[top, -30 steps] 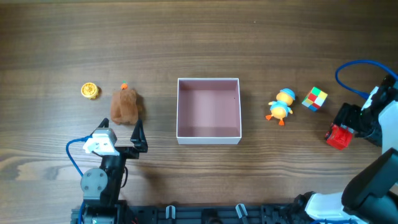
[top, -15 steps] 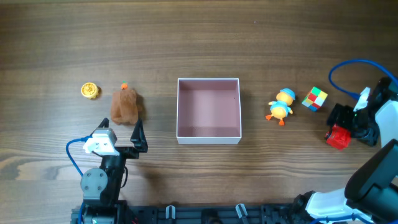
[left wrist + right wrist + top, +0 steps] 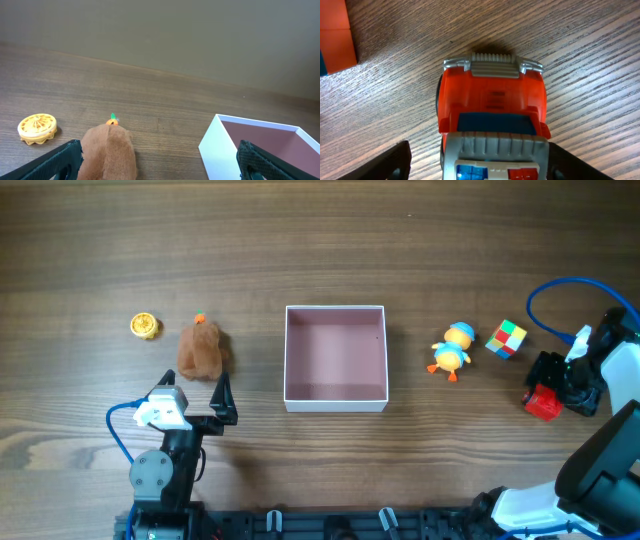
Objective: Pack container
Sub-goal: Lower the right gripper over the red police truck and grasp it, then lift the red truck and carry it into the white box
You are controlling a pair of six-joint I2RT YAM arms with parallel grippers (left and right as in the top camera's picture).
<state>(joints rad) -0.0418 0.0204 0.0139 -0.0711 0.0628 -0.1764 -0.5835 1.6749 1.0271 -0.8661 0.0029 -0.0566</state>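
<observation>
The container (image 3: 335,407) is a square white-walled box with a pink inside, empty, at the table's middle; it also shows in the left wrist view (image 3: 218,150). My left gripper (image 3: 203,406) is open and empty, just in front of a brown plush toy (image 3: 203,350), which lies between the fingers' line of sight in the left wrist view (image 3: 107,152). My right gripper (image 3: 548,385) is open at the far right, its fingers (image 3: 480,167) on either side of a red toy truck (image 3: 492,112), which stands on the table (image 3: 543,404).
A yellow disc (image 3: 145,326) lies left of the plush. A yellow and blue duck toy (image 3: 452,348) and a colourful cube (image 3: 506,338) lie right of the container. The cube's orange corner shows in the right wrist view (image 3: 335,35).
My right arm has shifted slightly left and turned over the red truck. The truck, the left arm and the other toys have not moved.
</observation>
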